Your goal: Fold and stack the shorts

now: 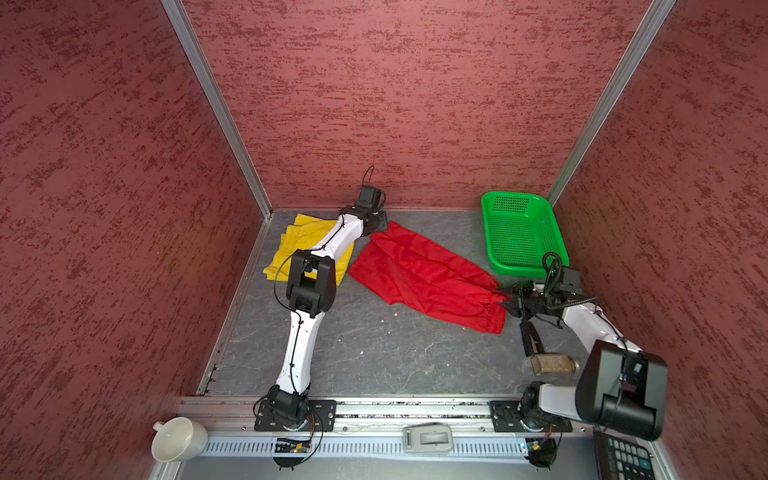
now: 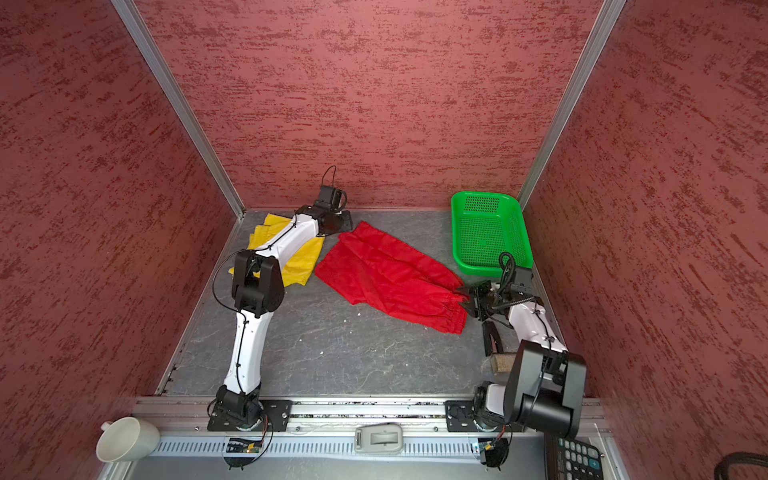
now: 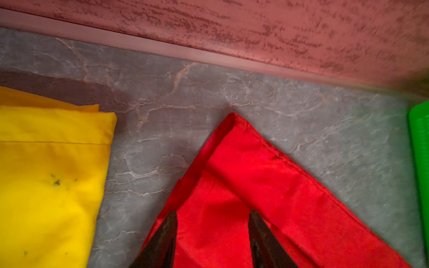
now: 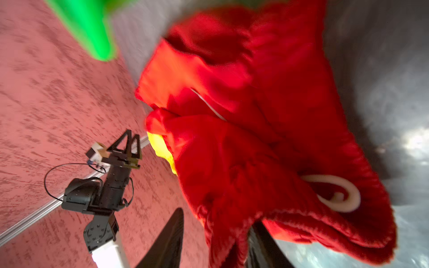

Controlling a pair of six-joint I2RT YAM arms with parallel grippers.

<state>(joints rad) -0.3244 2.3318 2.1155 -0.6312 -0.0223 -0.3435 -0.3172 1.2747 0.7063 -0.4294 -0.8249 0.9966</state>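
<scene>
Left pincer — jaws apart, nothing clamped. Tips low over the far corner of the red shorts, cloth flat beneath and between them. Same pincer at the back of the desk, close to the rear wall.

Right pincer — jaws likewise apart. Bunched waistband of the red shorts between the fingers, with open space beside one of them, so no grip on the cloth. White cord curled in the waistband opening.

Red shorts spread slantwise across mid-desk in both top views: one corner at the back by the left pincer, gathered waistband at the right by the right pincer.

Yellow shorts folded at back left, partly under the left arm. Just beside the red pair, with a strip of bare desk between them in the left wrist view. Not yet stacked, the two pairs side by side.

Basket in the back right corner, near the red shorts, not touching. Brown block on the desk by the right arm. Cup and calculator off the desk, in front of the arm bases.
</scene>
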